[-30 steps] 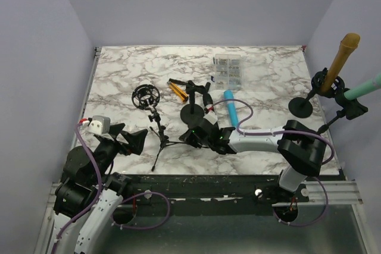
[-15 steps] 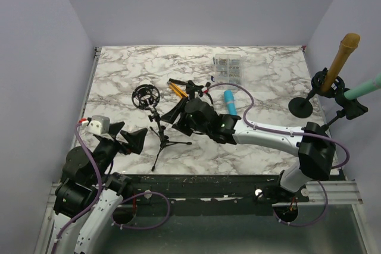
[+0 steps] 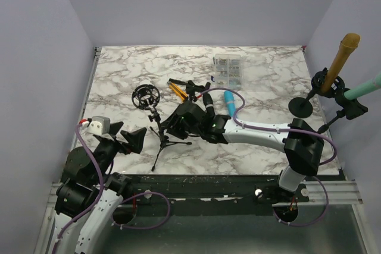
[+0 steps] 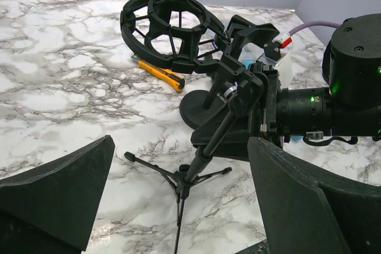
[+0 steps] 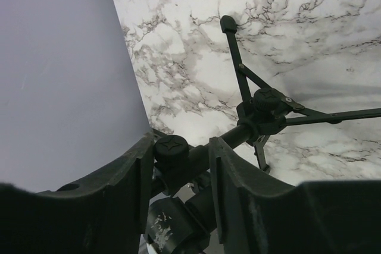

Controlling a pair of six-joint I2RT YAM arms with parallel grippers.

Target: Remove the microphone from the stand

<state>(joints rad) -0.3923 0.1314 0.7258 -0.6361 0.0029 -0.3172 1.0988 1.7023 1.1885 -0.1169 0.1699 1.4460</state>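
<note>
A black tripod stand (image 3: pixel 159 141) with an empty ring shock mount (image 3: pixel 146 96) stands left of centre; it also shows in the left wrist view (image 4: pixel 208 147), mount on top (image 4: pixel 172 31). A blue microphone (image 3: pixel 229 100) lies flat on the table to the right, apart from any stand. My right gripper (image 3: pixel 172 124) is at the stand's pole; in the right wrist view (image 5: pixel 181 188) its fingers are still open around the pole and knob (image 5: pixel 171 147). My left gripper (image 3: pixel 128 141) is open and empty, just left of the tripod legs (image 4: pixel 178 206).
A round-base stand (image 3: pixel 193 111) and a yellow-black tool (image 3: pixel 175 89) lie behind the right gripper. A clear plastic box (image 3: pixel 229 69) sits at the back. Two more stands at the right edge hold a yellow microphone (image 3: pixel 342 57) and a teal microphone (image 3: pixel 366 89).
My right gripper has moved up and a little left from beside the tripod stand's leg to its pole and is now around it. The left arm has not moved.
</note>
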